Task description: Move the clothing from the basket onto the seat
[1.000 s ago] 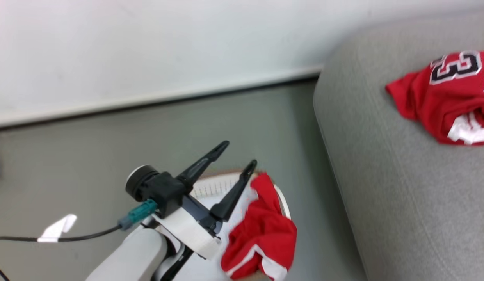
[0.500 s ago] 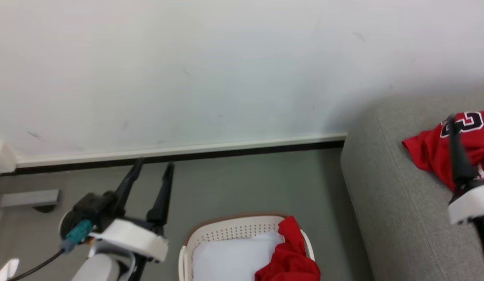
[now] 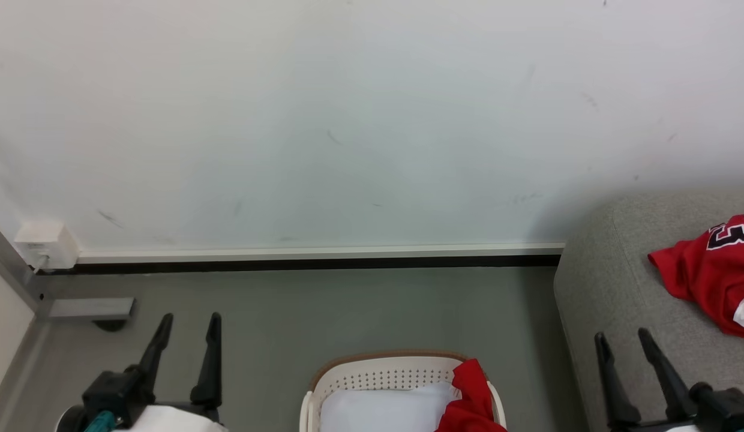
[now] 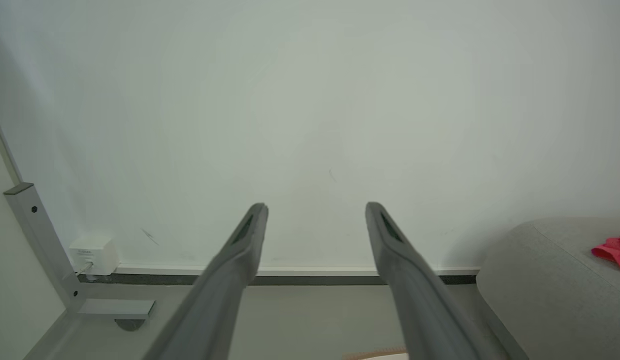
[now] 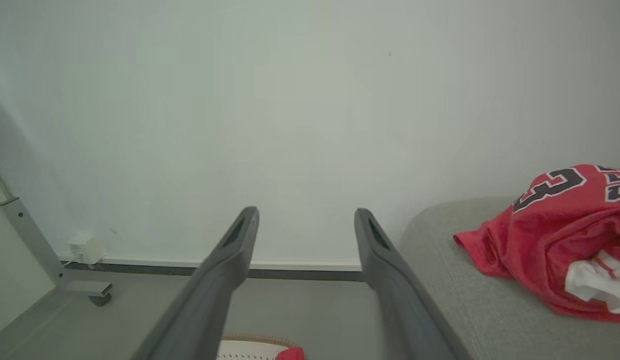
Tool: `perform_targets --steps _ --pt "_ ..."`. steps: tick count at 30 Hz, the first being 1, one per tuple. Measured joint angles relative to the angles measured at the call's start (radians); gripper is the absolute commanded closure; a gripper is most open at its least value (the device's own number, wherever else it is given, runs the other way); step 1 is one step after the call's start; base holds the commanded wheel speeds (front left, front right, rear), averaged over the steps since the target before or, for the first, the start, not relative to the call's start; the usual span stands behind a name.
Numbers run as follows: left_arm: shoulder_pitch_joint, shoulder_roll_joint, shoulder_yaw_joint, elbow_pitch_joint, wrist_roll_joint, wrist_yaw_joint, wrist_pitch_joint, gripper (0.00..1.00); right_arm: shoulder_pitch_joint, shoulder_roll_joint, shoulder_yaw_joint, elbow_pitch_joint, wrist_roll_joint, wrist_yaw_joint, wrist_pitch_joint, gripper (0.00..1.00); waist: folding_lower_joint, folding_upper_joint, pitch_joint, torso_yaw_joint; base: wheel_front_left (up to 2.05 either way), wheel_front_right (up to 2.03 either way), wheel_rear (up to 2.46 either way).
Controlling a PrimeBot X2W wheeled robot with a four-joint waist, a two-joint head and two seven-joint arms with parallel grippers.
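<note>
While apart, jersey (image 5: 545,240) right of fingers (image 5: 390,280).

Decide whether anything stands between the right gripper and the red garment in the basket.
Nothing visible does. The open right gripper is right of the bright red fabric garment draped over the rim of the cream-white perforated plastic basket, with grey floor between.

Red jersey (image 5: 535,245) on grey seat (image 5: 490,322)

- seat (image 3: 612,288): grey woven cloth, matt, slightly coarse
- jersey (image 3: 702,270): red mesh-look fabric, soft, matt
- basket (image 3: 384,377): cream smooth plastic, perforated, brown rim
- pad (image 3: 378,411): white soft cloth
- left end effector (image 3: 191,316), right end effector (image 3: 621,333): dark matt plastic-looking fingers
- floor (image 3: 348,306): grey, smooth, matt
- wall (image 3: 348,120): white matt paint, scuffed
</note>
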Motion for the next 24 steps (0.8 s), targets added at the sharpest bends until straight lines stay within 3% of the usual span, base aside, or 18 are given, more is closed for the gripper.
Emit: perform_targets --steps 10,24 --pt "0.069 -0.079 0.100 0.003 0.099 -0.036 0.000 0.00 0.000 0.048 0.028 0.058 -0.032 0.000 -0.028 0.00 0.0002 0.0000 0.001 -0.025 0.00 0.00 0.00" --pt "0.053 -0.116 0.156 0.029 0.147 -0.092 0.000 0.00 -0.027 0.076 0.032 0.072 -0.063 0.000 -0.028 0.00 0.0003 0.0000 0.026 -0.028 0.00 0.00 0.00"
